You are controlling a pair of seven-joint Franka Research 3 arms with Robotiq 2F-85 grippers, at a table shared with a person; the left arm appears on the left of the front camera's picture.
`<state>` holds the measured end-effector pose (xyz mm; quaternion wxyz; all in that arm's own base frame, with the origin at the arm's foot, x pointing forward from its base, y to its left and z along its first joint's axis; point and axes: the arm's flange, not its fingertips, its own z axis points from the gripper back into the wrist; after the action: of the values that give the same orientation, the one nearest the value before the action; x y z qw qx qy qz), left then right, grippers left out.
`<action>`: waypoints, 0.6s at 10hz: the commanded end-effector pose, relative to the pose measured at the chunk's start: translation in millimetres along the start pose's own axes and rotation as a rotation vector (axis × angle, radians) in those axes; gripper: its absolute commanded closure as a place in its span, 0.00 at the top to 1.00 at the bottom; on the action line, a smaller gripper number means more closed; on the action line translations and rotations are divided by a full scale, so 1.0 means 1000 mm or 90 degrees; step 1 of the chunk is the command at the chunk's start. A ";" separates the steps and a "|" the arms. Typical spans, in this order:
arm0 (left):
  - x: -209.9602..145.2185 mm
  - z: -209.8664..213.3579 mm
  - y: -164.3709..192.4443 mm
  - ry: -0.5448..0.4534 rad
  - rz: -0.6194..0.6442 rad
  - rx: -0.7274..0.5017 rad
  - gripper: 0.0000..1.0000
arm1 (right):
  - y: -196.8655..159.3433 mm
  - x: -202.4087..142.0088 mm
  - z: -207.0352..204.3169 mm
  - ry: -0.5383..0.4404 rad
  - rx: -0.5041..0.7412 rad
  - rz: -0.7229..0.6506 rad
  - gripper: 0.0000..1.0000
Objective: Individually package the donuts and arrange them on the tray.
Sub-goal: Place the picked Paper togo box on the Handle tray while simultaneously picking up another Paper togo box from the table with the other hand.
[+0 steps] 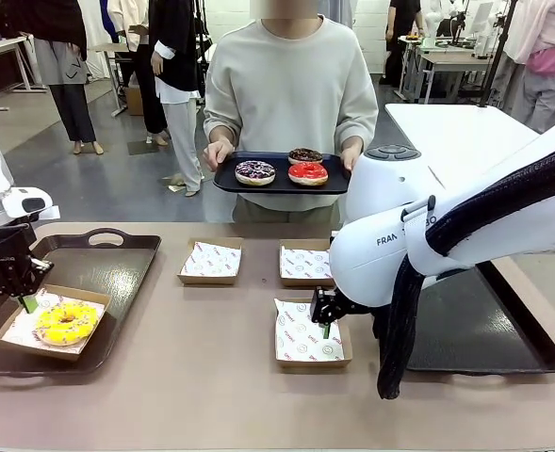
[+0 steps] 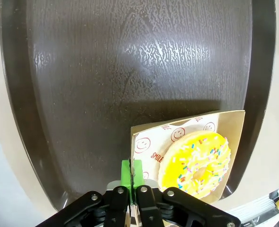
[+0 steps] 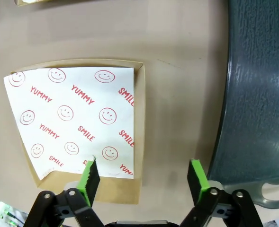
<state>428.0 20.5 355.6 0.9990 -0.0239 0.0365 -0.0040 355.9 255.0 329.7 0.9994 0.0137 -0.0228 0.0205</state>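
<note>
Left gripper (image 2: 131, 173): green pads pressed almost together, only a thin slit between them. The rim of a paper-lined cardboard box (image 2: 234, 142) runs into that slit, so the claw is pinching the box by its side wall. The box carries the yellow-iced donut (image 2: 196, 163), lying flat, sprinkles up, on smiley-print paper. It sits at the near edge of the left tray (image 1: 98, 268), dark brown, at the table's left end

Right gripper (image 3: 144, 176): claw spread wide, gripping nothing. Between the pads lie the side wall of an empty lined box (image 3: 139, 118) and bare table (image 3: 182, 71). One pad hangs over the middle of the paper's near edge, the other over the table just beside the right tray (image 3: 257, 94). Contact with the paper: cannot tell

Mid-table, side by side: a second empty box (image 1: 211, 263) and a third empty box (image 1: 305, 265)

Far edge: a person (image 1: 291, 89) holds a black serving tray (image 1: 230, 181) by both ends. On it, unboxed: purple sprinkled donut (image 1: 254, 171) at its left, glossy red donut (image 1: 307, 173) at its right, chocolate donut (image 1: 305, 154) behind the red
</note>
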 end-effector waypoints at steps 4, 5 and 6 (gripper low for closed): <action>0.005 0.003 -0.001 -0.005 -0.004 0.002 0.57 | 0.003 0.004 -0.004 -0.009 0.001 -0.013 0.00; 0.005 0.003 -0.001 -0.004 -0.003 0.001 1.00 | 0.002 0.004 -0.005 -0.007 0.001 -0.015 0.00; 0.006 0.003 -0.002 -0.004 -0.004 -0.003 1.00 | 0.002 0.004 -0.005 -0.007 0.004 -0.017 0.03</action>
<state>430.2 19.1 357.4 0.9991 -0.0231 0.0344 -0.0059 358.0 253.1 328.8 0.9995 0.0146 -0.0217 0.0172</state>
